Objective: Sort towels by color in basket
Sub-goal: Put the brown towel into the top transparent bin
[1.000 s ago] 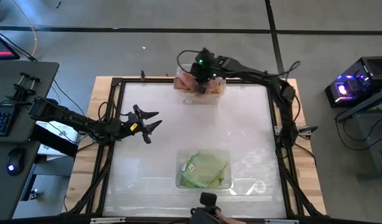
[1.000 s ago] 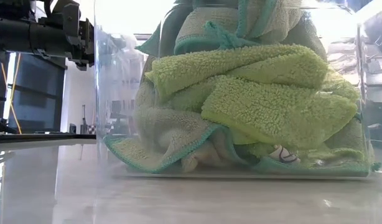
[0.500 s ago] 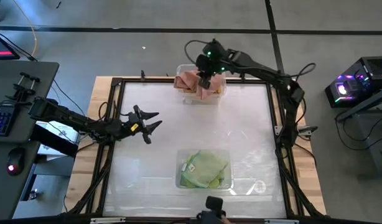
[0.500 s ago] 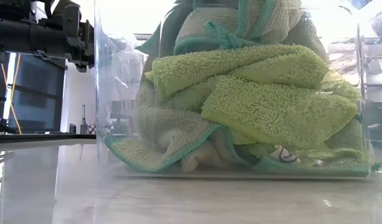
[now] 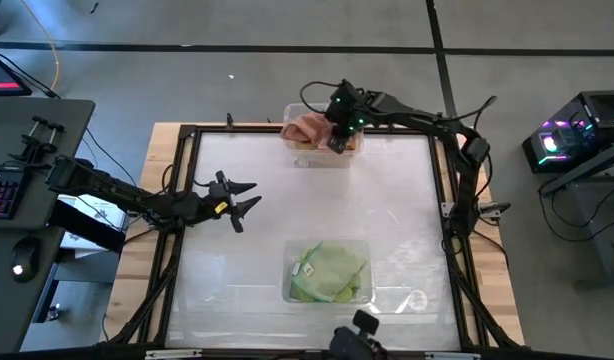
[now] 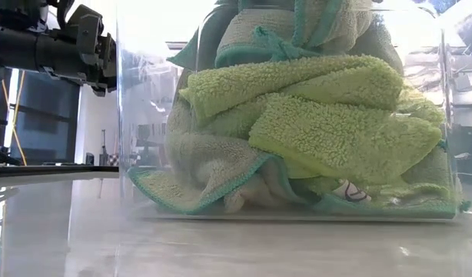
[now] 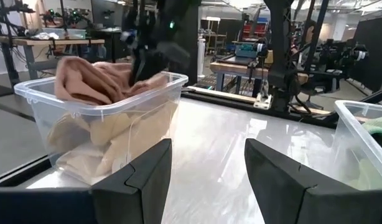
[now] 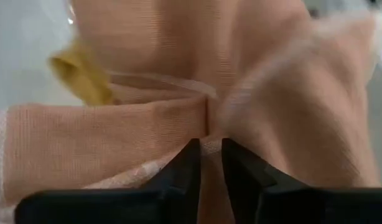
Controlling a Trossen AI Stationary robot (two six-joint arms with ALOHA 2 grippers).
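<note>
A heap of peach-salmon towels fills a clear bin at the table's far edge; it also shows in the left wrist view. A bit of mustard yellow cloth lies beside it. My right gripper reaches down into that bin and is slightly open over a peach towel. Light green towels lie piled in a second clear bin near the table's near edge. My left gripper hovers open over the table's left half, level, touching nothing. My right gripper holds no fold of the peach towel between its two fingers. It comes from above, pointing down into the far bin. The cloth lies loose below the fingertips, on the heap in the bin.
Bare glossy table stretches between the two bins and around my left gripper. A dark frame borders the table. Desks with a keyboard and mouse stand to the left, and workshop benches show beyond the far edge.
My right gripper has shifted a little toward the table's right edge over the far bin, and its wrist has turned. The peach cloth that hung below it has settled onto the heap in the bin.
</note>
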